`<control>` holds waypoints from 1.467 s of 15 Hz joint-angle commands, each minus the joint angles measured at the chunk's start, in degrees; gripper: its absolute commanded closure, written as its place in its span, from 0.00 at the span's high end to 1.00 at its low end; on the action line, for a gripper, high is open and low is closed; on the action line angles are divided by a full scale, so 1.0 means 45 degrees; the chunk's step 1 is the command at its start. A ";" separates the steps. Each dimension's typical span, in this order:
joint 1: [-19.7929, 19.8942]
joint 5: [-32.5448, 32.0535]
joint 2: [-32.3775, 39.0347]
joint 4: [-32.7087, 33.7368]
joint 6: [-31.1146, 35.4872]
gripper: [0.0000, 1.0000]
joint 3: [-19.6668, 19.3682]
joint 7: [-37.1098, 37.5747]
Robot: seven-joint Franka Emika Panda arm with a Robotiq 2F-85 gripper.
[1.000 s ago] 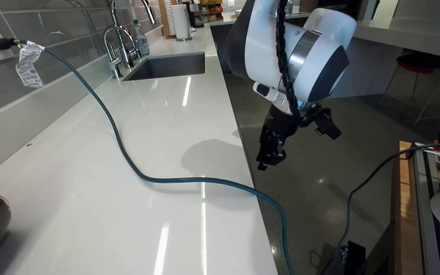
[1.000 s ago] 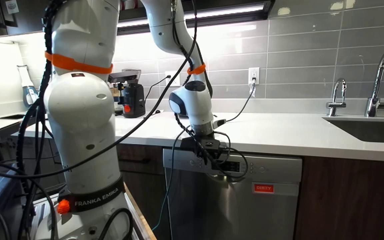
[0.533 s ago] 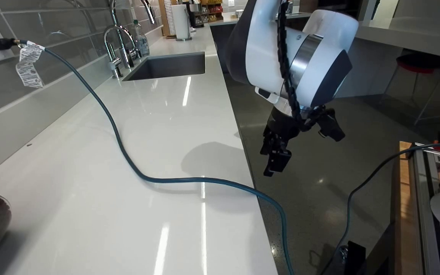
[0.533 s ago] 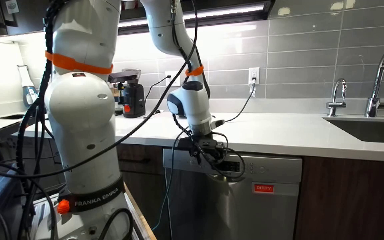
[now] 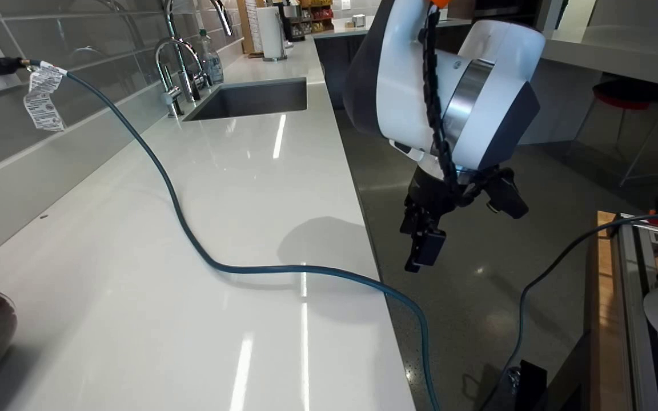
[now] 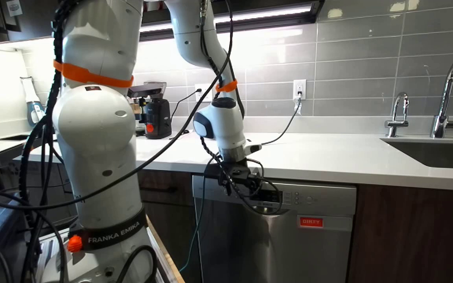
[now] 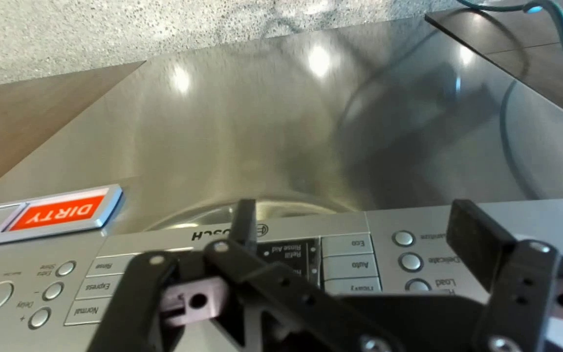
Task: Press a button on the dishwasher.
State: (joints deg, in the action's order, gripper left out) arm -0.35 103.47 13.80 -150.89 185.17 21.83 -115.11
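- Kitchen: a grey tiled wall stands behind a long white counter.
- Left in an exterior view: the thick lower part of the white arm, then a black appliance on the counter.
- Middle: the gripper hangs below the counter's edge, in front of the control panel of the dishwasher, which sits under the counter.
- Further right: a red "DIRTY" sign on the dishwasher, a dark wood cabinet, a small faucet, a taller faucet and a sink.
- Wrist view, left to right, lettering upside down: the sign, small round buttons, the Rinse, Express and Normal keys, one finger partly covering the display, the Eco and Auto keys, the Sanitize and Delicate buttons, the other finger.
- The gripper is released, jaws wide apart; whether a finger touches the panel, I cannot tell.
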 commanded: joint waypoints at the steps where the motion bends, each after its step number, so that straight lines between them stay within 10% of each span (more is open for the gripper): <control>1: -0.0025 -0.0033 -0.0031 -0.0279 0.0725 1.00 0.0419 0.0705; 3: 0.0015 0.0012 -0.0072 -0.0367 0.0940 1.00 0.0579 0.0807; 4: -0.1430 -0.1825 -0.0381 -0.0917 0.0597 1.00 -0.0676 0.2986; 6: -0.0332 -0.0592 -0.0222 -0.0616 0.0980 1.00 0.0353 0.1692; 7: -0.1633 -0.2466 -0.0571 -0.1211 0.0623 1.00 -0.0764 0.3860; 8: -0.0512 -0.1085 -0.0373 -0.0816 0.0958 1.00 0.0211 0.2202; 22: -0.0648 -0.1344 -0.1330 -0.1185 0.0925 1.00 0.0347 0.2563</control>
State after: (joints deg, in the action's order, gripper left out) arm -3.26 97.51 9.88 -154.89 188.24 22.34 -104.69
